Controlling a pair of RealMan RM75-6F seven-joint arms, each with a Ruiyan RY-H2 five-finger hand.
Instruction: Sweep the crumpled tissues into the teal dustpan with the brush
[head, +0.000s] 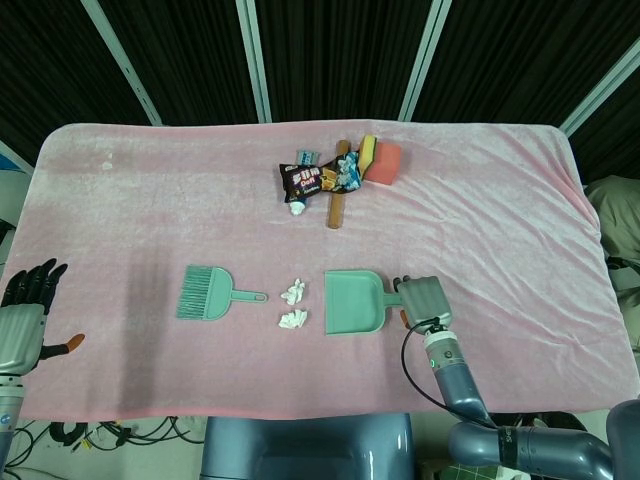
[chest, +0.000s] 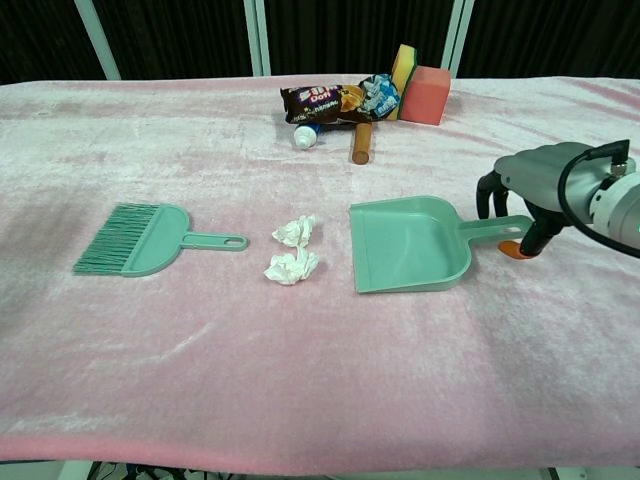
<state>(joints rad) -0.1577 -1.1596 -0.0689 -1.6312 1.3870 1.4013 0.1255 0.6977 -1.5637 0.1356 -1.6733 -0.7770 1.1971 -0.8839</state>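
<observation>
The teal dustpan (head: 354, 301) (chest: 408, 243) lies flat on the pink cloth, its handle (chest: 495, 228) pointing right. Two crumpled tissues (head: 293, 306) (chest: 292, 250) lie just left of its mouth. Further left is the teal brush (head: 205, 292) (chest: 135, 240), bristles away from the tissues. My right hand (head: 422, 298) (chest: 530, 185) arches over the end of the handle, fingers on its far side and the orange-tipped thumb on its near side, not closed on it. My left hand (head: 25, 310) hovers at the table's left front edge with fingers spread, holding nothing.
At the back centre sits a cluster: a dark snack bag (head: 320, 177) (chest: 330, 102), a yellow sponge (chest: 403, 62), a pink block (head: 386, 162) (chest: 430, 94), a wooden roller (head: 336, 208) (chest: 361, 145) and a small white bottle (chest: 305, 137).
</observation>
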